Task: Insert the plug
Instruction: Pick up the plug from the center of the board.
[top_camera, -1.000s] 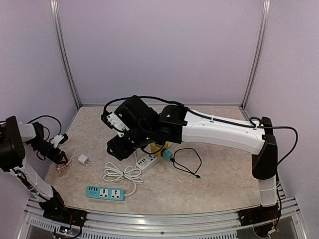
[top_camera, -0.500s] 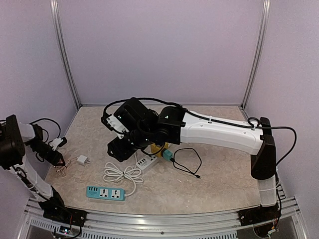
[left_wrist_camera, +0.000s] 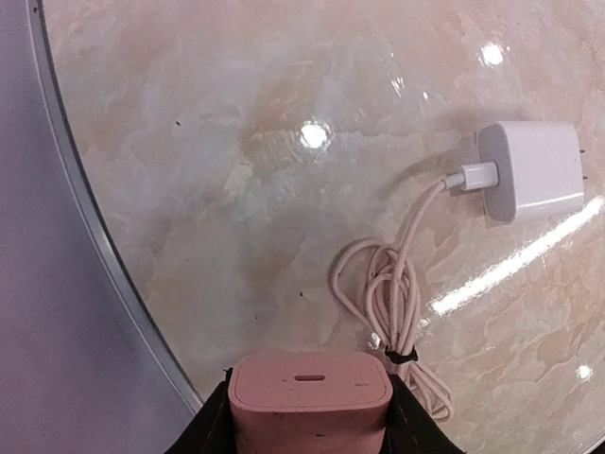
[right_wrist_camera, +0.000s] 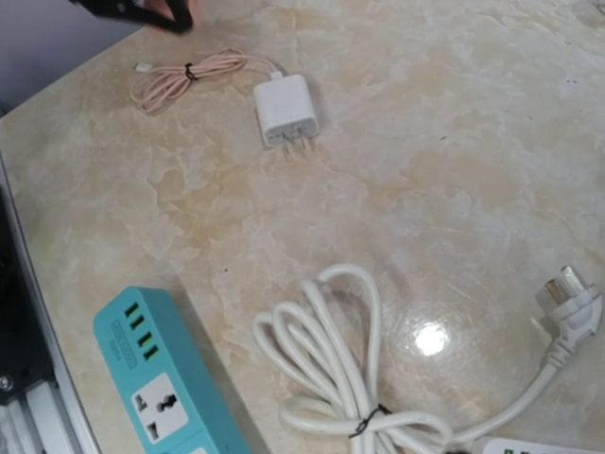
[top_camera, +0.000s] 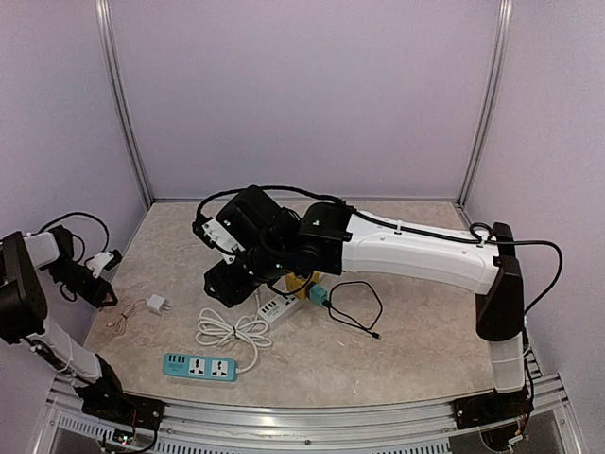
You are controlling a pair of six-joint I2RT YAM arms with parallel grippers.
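Pink plug (left_wrist_camera: 310, 386), prongs hidden, pinched in the left end effector (left_wrist_camera: 312, 433); right end effector (top_camera: 225, 282) empty.

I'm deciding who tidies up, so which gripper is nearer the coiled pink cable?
Left. The left gripper, shut on a pink charger block, sits just beyond the pink cable; the right gripper is far off to its right, beside the white power strip.
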